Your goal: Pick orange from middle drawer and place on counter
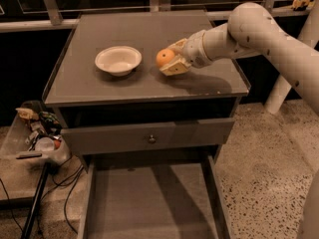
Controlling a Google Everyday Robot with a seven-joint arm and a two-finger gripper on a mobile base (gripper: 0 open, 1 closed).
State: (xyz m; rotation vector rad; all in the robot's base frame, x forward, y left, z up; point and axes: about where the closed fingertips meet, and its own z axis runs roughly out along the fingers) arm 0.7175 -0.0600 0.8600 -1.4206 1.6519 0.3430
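The orange point(165, 58) is between the pale fingers of my gripper point(170, 59), just above or on the grey counter point(149, 91), right of the white bowl point(118, 59). The gripper is opening around the orange. My white arm reaches in from the upper right. Below, the middle drawer point(149, 203) is pulled out, and its dark bare floor holds nothing that I can see.
A shut drawer front with a round metal knob point(151, 139) sits above the open drawer. A clutter of small items and cables point(37, 133) lies on the floor to the left. A rail runs behind the counter.
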